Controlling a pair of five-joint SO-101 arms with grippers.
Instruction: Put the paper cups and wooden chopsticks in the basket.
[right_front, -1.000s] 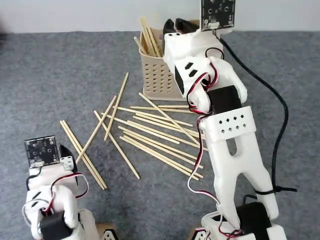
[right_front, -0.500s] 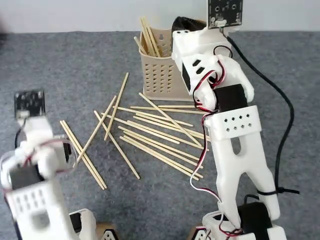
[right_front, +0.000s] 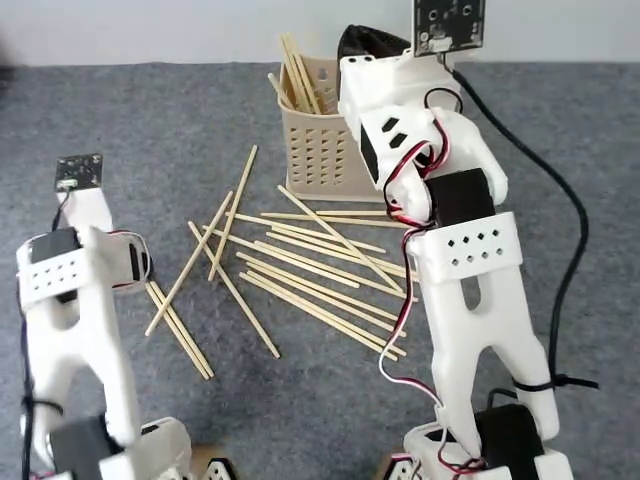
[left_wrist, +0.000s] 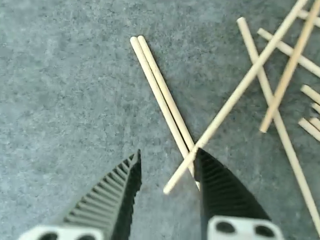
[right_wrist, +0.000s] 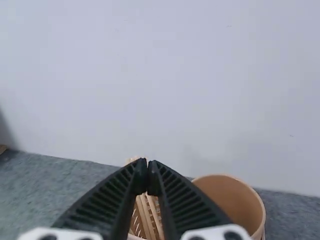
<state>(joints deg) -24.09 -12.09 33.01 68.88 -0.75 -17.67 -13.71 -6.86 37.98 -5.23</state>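
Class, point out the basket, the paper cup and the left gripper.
basket (right_front: 315, 152), high view, perforated front wall.
paper cup (right_wrist: 235, 200), right wrist view, inner wall.
left gripper (left_wrist: 167, 155), left wrist view, midway between its fingertips.

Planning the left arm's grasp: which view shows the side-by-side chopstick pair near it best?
Left wrist view: the chopstick pair lies close, running up to the open left gripper. In the high view, the left arm covers one end.

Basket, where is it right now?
In the high view the basket stands at the far side of the table, close beside the right arm, with loose chopsticks lying in front of it.
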